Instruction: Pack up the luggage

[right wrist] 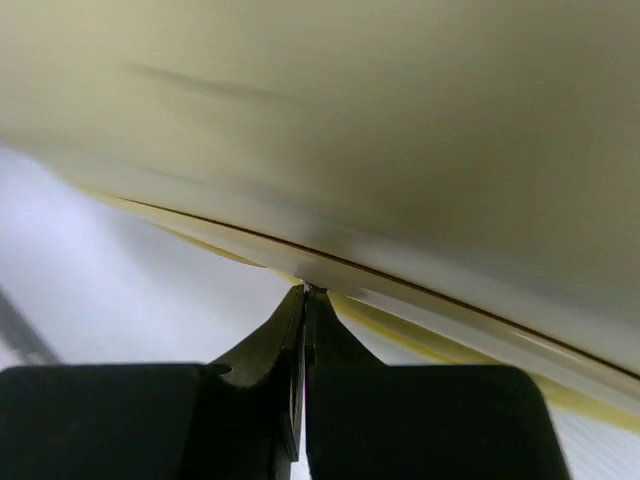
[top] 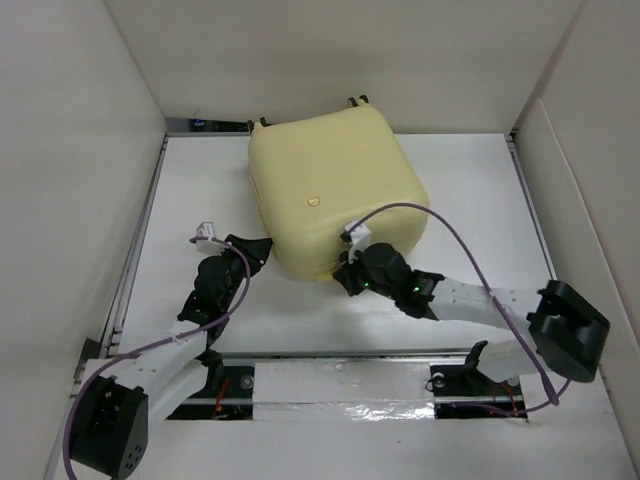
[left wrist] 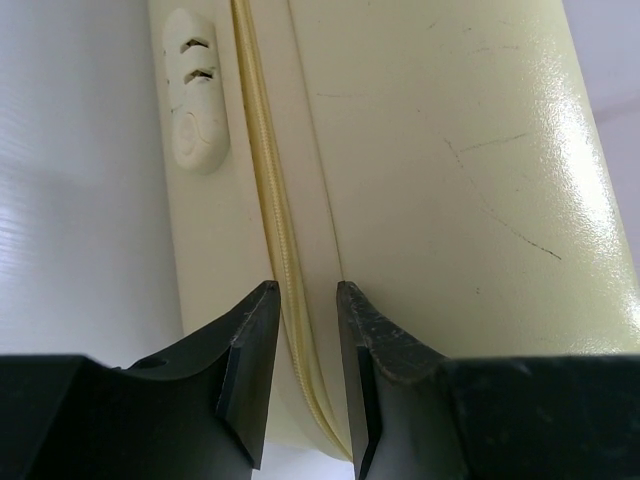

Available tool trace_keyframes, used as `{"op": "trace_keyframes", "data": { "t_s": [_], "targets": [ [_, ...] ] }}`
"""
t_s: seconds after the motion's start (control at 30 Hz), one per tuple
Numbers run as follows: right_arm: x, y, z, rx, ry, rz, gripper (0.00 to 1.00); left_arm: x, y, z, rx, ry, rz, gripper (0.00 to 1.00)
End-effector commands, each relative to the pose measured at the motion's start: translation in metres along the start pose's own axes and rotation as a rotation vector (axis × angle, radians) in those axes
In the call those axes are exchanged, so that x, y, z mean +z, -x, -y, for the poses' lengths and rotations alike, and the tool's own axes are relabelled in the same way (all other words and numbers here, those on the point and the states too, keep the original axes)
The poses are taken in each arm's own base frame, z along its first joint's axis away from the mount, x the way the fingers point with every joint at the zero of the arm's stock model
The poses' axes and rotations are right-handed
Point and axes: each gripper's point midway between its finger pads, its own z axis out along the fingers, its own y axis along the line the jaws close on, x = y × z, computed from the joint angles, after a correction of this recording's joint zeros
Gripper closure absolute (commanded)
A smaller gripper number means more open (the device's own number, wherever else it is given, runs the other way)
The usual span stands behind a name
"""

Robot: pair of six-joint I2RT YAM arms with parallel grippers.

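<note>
The luggage (top: 330,190) is a pale-yellow hard-shell suitcase lying flat and closed in the middle of the table. My left gripper (top: 262,248) is at its front-left corner. In the left wrist view that gripper (left wrist: 305,290) stands open, its jaws on either side of the zipper (left wrist: 265,160) that runs along the shell (left wrist: 440,180). My right gripper (top: 345,275) is at the front edge. Seen from its wrist, it (right wrist: 305,290) is shut, its tips at the seam under the shell (right wrist: 400,120), with a small silvery zipper pull (right wrist: 306,287) pinched between them.
Black caster wheels (top: 358,100) stick out at the suitcase's far side. A cream slotted lock (left wrist: 198,90) sits on its side wall. White walls enclose the table on the left, back and right. A foil-taped strip (top: 340,395) runs between the arm bases.
</note>
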Motion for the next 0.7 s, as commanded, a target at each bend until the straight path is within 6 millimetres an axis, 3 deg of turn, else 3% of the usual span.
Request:
{"op": "trace_keyframes", "data": {
  "t_s": [0.0, 0.03, 0.1, 0.13, 0.17, 0.2, 0.27, 0.33, 0.37, 0.43, 0.53, 0.57, 0.63, 0.67],
  "targets": [
    [-0.001, 0.045, -0.141, -0.025, 0.434, 0.127, 1.0, -0.013, -0.041, 0.055, -0.007, -0.227, -0.206, 0.73],
    [0.008, 0.049, -0.162, -0.036, 0.468, 0.117, 1.0, -0.012, -0.045, 0.056, 0.004, -0.217, -0.213, 0.73],
    [0.008, 0.047, -0.198, -0.055, 0.54, 0.107, 1.0, -0.011, -0.049, 0.069, 0.056, -0.215, -0.22, 0.73],
    [-0.002, 0.056, -0.232, -0.068, 0.612, 0.126, 1.0, -0.012, -0.054, 0.077, 0.074, -0.218, -0.217, 0.73],
    [0.004, 0.049, -0.243, -0.073, 0.613, 0.109, 1.0, -0.011, -0.054, 0.085, 0.092, -0.228, -0.21, 0.73],
    [0.004, 0.052, -0.249, -0.074, 0.564, 0.118, 1.0, -0.006, -0.051, 0.074, 0.098, -0.149, -0.183, 0.73],
    [0.004, 0.051, -0.244, -0.065, 0.547, 0.133, 1.0, -0.008, -0.052, 0.075, 0.089, -0.173, -0.183, 0.73],
    [-0.002, 0.065, -0.238, -0.001, 0.527, 0.211, 1.0, -0.008, -0.051, 0.077, 0.093, -0.18, -0.181, 0.72],
    [-0.003, 0.053, -0.228, 0.004, 0.505, 0.196, 1.0, -0.008, -0.051, 0.08, 0.095, -0.187, -0.183, 0.71],
    [-0.017, 0.058, -0.218, 0.026, 0.489, 0.219, 1.0, -0.007, -0.054, 0.083, 0.103, -0.201, -0.201, 0.69],
    [-0.03, 0.052, -0.184, 0.055, 0.435, 0.233, 1.0, 0.001, -0.048, 0.084, 0.123, -0.164, -0.181, 0.56],
    [-0.034, 0.05, -0.178, 0.065, 0.434, 0.234, 1.0, 0.004, -0.039, 0.094, 0.122, -0.171, -0.153, 0.43],
    [-0.043, 0.041, -0.164, 0.074, 0.425, 0.226, 1.0, 0.011, -0.023, 0.096, 0.122, -0.122, -0.086, 0.34],
    [-0.044, 0.039, -0.156, 0.078, 0.411, 0.223, 1.0, 0.014, -0.004, 0.11, 0.11, -0.13, -0.039, 0.27]
  ]
}}
